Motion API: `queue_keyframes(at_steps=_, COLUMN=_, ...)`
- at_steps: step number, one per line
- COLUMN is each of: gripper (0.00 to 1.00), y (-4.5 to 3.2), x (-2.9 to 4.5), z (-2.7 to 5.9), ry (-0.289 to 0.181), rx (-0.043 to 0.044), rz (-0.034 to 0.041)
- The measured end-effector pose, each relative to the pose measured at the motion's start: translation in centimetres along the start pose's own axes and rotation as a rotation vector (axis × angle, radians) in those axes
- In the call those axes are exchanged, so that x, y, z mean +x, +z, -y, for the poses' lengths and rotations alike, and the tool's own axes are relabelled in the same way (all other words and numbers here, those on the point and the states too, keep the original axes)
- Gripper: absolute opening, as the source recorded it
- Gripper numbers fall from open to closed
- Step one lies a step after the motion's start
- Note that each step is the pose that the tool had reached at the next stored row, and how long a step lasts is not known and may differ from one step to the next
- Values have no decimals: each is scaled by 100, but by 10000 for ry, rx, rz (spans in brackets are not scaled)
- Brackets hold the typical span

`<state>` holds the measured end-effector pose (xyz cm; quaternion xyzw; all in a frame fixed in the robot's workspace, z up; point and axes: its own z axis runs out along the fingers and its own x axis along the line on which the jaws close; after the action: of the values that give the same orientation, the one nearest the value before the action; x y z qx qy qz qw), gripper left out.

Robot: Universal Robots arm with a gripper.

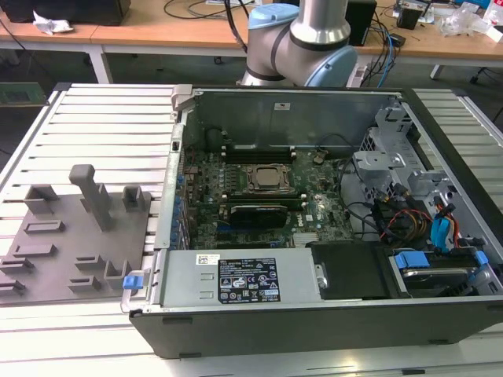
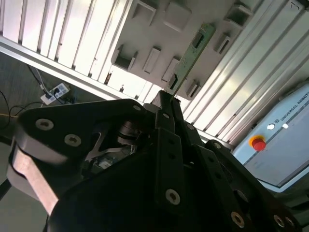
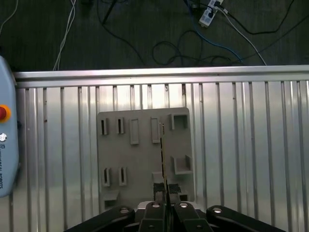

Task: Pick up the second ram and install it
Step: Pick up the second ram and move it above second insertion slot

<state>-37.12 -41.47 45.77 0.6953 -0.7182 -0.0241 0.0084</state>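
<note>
The end effector (image 3: 166, 192) is clamped on one end of the second ram (image 2: 190, 57), which juts straight out past its fingertips toward the grey tray (image 3: 142, 164) beyond. The board looks light, stiff and thin (brittle at chips and contacts, I judge), and is best pinched on its flat faces. Around the tray lies the ribbed metal desk (image 3: 241, 145), and past the desk's far edge a dark floor with loose cables (image 3: 193, 48).
</note>
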Motion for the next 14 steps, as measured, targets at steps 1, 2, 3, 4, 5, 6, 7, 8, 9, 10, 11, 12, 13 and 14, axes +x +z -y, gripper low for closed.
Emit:
queue_keyframes(at_steps=1, gripper=13, y=-2, x=-49, z=1, ry=1, rx=-1, rz=0)
queue_keyframes(at_steps=2, gripper=13, y=-9, x=-81, z=3, ry=1, rx=-1, rz=0)
queue_keyframes(at_steps=3, gripper=13, y=-15, x=-88, z=3, ry=1, rx=-3, rz=-2)
queue_keyframes(at_steps=4, gripper=13, y=-18, x=-91, z=4, ry=0, rx=-3, rz=-2)
queue_keyframes(at_steps=5, gripper=13, y=-18, x=-91, z=5, ry=-1, rx=0, rz=0)
queue_keyframes(at_steps=6, gripper=13, y=-19, x=-92, z=4, ry=0, rx=0, rz=0)
queue_keyframes(at_steps=7, gripper=13, y=-18, x=-92, z=4, ry=0, rx=0, rz=0)
queue_keyframes(at_steps=8, gripper=13, y=-19, x=-93, z=6, ry=0, rx=-1, rz=-1)
queue_keyframes(at_steps=9, gripper=13, y=-20, x=-93, z=21, ry=1, rx=0, rz=-1)
queue_keyframes(at_steps=10, gripper=13, y=-21, x=-94, z=52, ry=1, rx=0, rz=-3)
queue_keyframes(at_steps=11, gripper=13, y=-25, x=-96, z=144, ry=1, rx=0, rz=-7)
queue_keyframes(at_steps=12, gripper=13, y=-27, x=-98, z=189, ry=0, rx=0, rz=-6)
queue_keyframes(at_steps=13, gripper=13, y=-28, x=-98, z=211, ry=0, rx=0, rz=-6)
queue_keyframes(at_steps=14, gripper=13, y=-29, x=-100, z=234, ry=1, rx=0, rz=-6)
